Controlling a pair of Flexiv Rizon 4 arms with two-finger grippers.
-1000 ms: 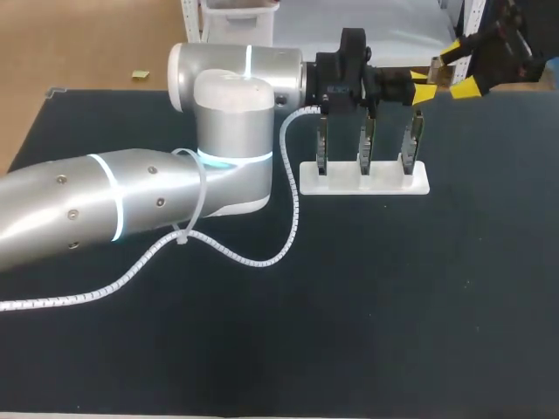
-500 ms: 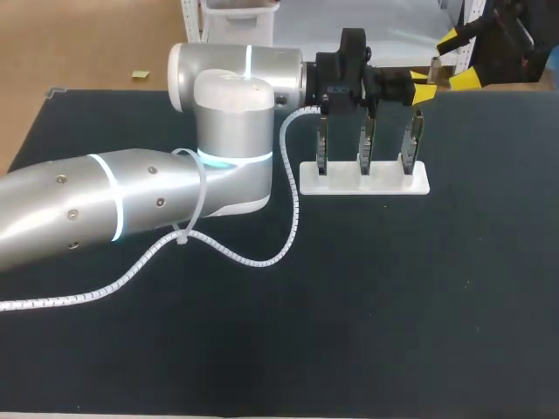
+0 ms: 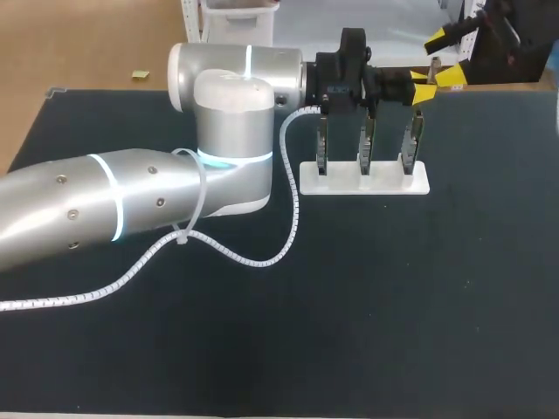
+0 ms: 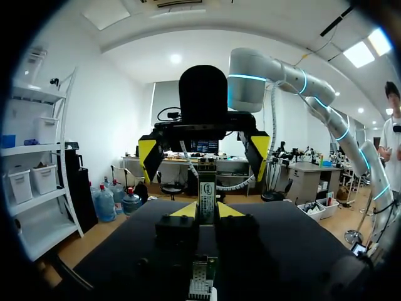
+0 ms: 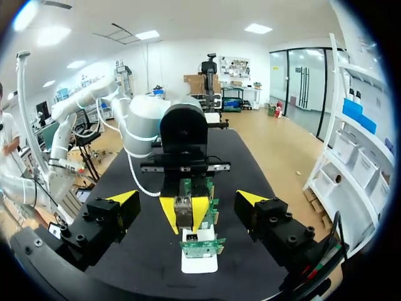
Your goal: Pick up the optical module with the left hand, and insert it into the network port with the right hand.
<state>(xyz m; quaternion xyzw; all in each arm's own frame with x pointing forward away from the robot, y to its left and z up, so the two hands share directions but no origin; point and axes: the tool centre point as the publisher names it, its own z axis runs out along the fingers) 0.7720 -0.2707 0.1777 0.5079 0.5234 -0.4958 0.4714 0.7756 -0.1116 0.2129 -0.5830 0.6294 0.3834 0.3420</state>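
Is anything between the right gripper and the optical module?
No. In the right wrist view the optical module, held in the left gripper, faces the open right gripper across a bare gap.

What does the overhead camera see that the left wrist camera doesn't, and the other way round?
Only the head view shows the silver left arm, its coiled cable and the white rack holding three boards. Only the left wrist view shows the right arm stretching back behind its gripper. Both show the optical module pinched in the left gripper, with the open right gripper facing it.
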